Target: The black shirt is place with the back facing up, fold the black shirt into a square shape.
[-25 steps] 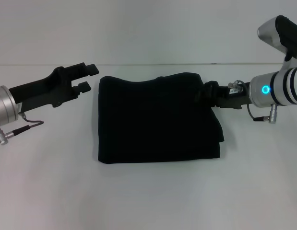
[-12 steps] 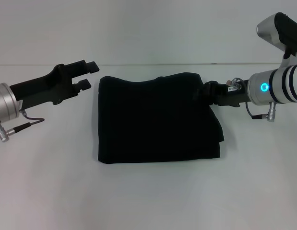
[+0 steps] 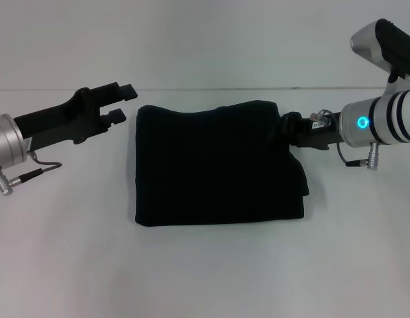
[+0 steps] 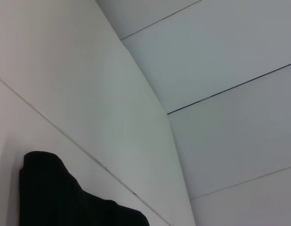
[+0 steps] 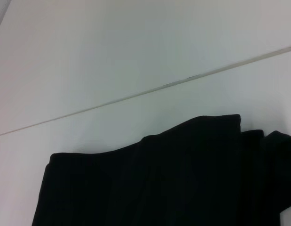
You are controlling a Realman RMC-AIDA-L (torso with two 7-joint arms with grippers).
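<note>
From the head camera I see the black shirt (image 3: 214, 165) lying mid-table (image 3: 205, 271), already folded into a thick, roughly square bundle. My left gripper (image 3: 119, 103) hangs at ten o'clock from the cloth, just off its corner, fingers spread and holding nothing. My right gripper (image 3: 289, 126) sits at two o'clock, against the shirt's upper right edge; whether it is pinching cloth there I cannot tell.

In the left wrist camera I get only a dark corner of the shirt (image 4: 60, 197) against pale table.

In the right wrist camera the shirt's (image 5: 164, 179) layered far edge fills the lower frame.

I judge it soft, light and floppy; layers will slide, so I'd grab corners through all the layers
</note>
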